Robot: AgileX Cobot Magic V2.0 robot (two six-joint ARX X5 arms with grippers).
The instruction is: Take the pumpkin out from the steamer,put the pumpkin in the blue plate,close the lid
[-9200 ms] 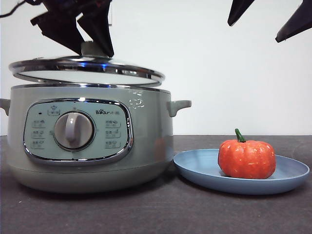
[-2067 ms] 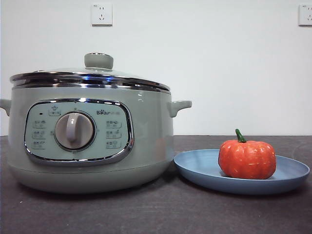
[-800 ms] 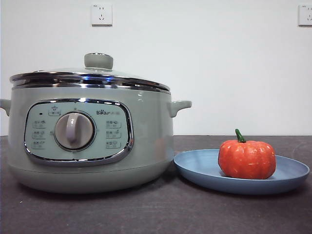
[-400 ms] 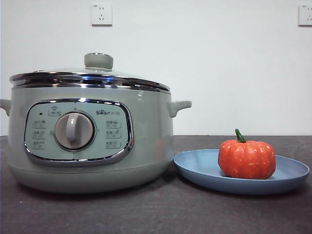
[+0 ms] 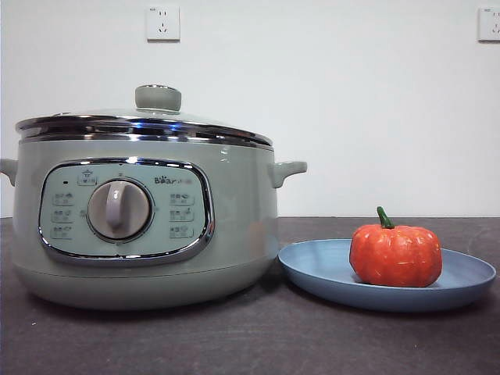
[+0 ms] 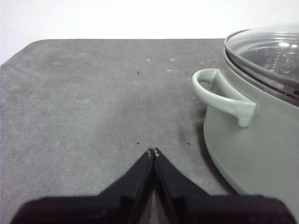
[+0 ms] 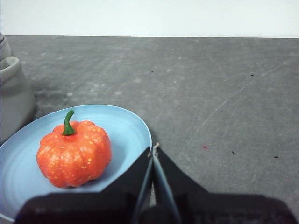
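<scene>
Dark grey tabletop (image 5: 234, 344) is stretching across the front view beneath a plain white wall (image 5: 351, 101), with a socket (image 5: 162, 23) sitting high on it above the cooker and another (image 5: 489, 23) showing at the upper right corner; the steamer (image 5: 234, 226) is standing on the left, its dial (image 5: 119, 209) facing the camera; the lid (image 5: 141, 125) is sitting flat on the chrome rim, its green knob (image 5: 158, 98) standing on top; the blue plate (image 5: 312, 269) is lying just beside the steamer's base on the right, and the pumpkin (image 5: 395, 254) is resting upright in it, stem pointing up; neither arm is showing here.

Seen from the left wrist, the left gripper (image 6: 153, 151) is hanging low over bare table with its jaws pressed together, tips meeting and gripping nothing; the steamer (image 6: 252, 154) is standing near, one side handle (image 6: 219, 95) jutting toward the camera; the lid (image 6: 271, 51) is lying closed above that handle.

From the right wrist, the right gripper (image 7: 153, 148) is likewise drawn together and empty, its tips appearing at the rim of the blue plate (image 7: 126, 130); the pumpkin (image 7: 74, 152) is sitting in the plate, apart from the jaws; the steamer (image 7: 14, 98) is peeking in at the edge beyond the plate.
</scene>
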